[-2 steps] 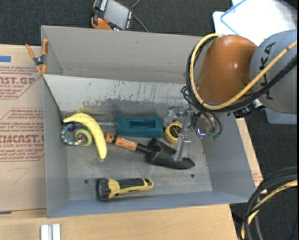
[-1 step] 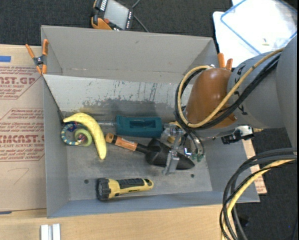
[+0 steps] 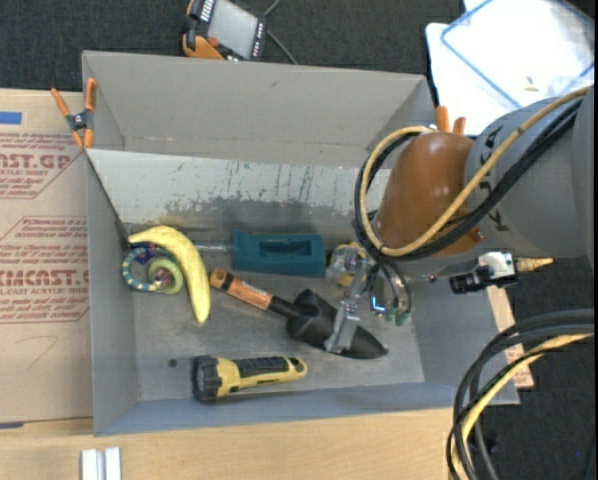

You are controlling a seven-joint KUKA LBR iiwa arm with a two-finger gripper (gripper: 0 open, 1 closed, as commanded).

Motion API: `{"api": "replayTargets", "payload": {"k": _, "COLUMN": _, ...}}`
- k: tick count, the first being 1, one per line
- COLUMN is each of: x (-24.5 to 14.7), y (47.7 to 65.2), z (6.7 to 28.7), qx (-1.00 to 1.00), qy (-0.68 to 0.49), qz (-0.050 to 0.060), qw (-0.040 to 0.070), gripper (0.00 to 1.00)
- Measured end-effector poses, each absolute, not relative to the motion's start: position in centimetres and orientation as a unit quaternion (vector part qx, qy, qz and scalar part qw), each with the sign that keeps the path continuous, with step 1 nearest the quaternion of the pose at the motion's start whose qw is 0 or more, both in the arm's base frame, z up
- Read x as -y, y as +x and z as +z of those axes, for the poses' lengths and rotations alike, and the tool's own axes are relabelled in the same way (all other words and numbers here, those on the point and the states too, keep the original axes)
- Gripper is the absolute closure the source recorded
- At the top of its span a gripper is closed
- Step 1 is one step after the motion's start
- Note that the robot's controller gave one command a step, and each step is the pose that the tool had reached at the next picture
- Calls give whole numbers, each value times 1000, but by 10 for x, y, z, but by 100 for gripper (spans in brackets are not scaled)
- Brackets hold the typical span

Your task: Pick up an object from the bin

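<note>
My gripper (image 3: 341, 334) is low in the bin's right half, directly over the black blade of a small scoop (image 3: 309, 313). The scoop's orange handle (image 3: 241, 289) points left toward the banana. I cannot tell whether the gripper touches the blade. A teal rectangular block (image 3: 276, 251) lies just up and left of the gripper, near the back wall. A yellow and black flashlight (image 3: 247, 373) lies along the front wall, down and left of the gripper.
A yellow banana (image 3: 184, 263) curves at the bin's left, beside a multicoloured ring-shaped toy (image 3: 147, 271). The arm's orange cover and looping cables hang over the bin's right side and hide that corner.
</note>
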State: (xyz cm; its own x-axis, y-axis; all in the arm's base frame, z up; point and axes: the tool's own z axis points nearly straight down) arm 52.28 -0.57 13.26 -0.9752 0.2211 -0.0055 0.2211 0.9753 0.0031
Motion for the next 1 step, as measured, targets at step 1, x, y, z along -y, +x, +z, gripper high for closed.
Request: {"api": "replayTargets", "payload": {"k": 1, "x": -10, "y": 521, "z": 97, "qx": -978, "qy": 207, "qz": 1, "qw": -1, "gripper": 0}}
